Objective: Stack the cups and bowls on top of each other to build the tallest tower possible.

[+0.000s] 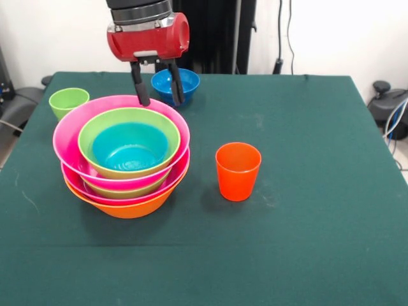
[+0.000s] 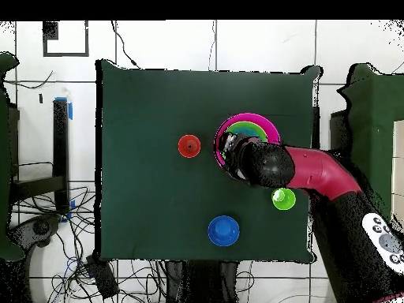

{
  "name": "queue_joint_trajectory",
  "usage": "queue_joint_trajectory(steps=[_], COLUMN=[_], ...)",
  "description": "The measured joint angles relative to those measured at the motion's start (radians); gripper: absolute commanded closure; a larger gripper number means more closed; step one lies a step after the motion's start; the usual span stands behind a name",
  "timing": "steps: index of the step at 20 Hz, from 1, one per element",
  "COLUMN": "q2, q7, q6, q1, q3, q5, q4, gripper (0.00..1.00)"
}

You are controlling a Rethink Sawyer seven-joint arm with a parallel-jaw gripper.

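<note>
Tower [image 1: 124, 185]: sits left of centre in the front view, on the green table [image 1: 306, 242]; orange bowl [image 1: 131, 209] lowest, then pink, green, a second pink bowl [image 1: 67, 137], a second green bowl [image 1: 95, 137], and a light blue bowl [image 1: 131, 146] nested inside on top.
Done so far: six bowls appear nested, judging by the rims that show; any purple bowl is not visible.
Left to do: three pieces stand loose. Orange cup [image 1: 238, 171] is upright just right of the tower, not touching it. Green cup [image 1: 68, 101] is at upper left, beside the tower's rim. Dark blue bowl [image 1: 175, 85] is at upper centre, behind the tower.
Gripper [image 1: 158, 101]: hangs at the tower's back rim, between the pile and the dark blue bowl.
Fingers [image 1: 140, 86]: two dark prongs, spread apart, nothing between them.
Fingers vs. tower: the left tip appears just over the upper pink rim; whether it touches, cannot tell. The right tip overlaps the dark blue bowl in the front view.
Overhead check: arm [image 2: 316, 175] covers part of the tower; the loose pieces lie well apart.
</note>
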Motion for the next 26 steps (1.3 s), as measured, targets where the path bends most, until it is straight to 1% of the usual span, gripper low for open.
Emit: queue_joint_trajectory(steps=[9,15,19,26], q2=[-0.032,-0.077,-0.105,-0.145], q7=[0.0,0.0,0.0,0.0], q6=[-0.001,-0.016,-0.052,-0.081], q1=[0.007,0.037,0.068,0.092], q3=[0.0,0.0,-0.001,-0.014], q5=[0.003,0.016,0.031,0.075], q4=[0.025,0.072,0.107,0.16], gripper=[0.0,0.0,0.0,0.0])
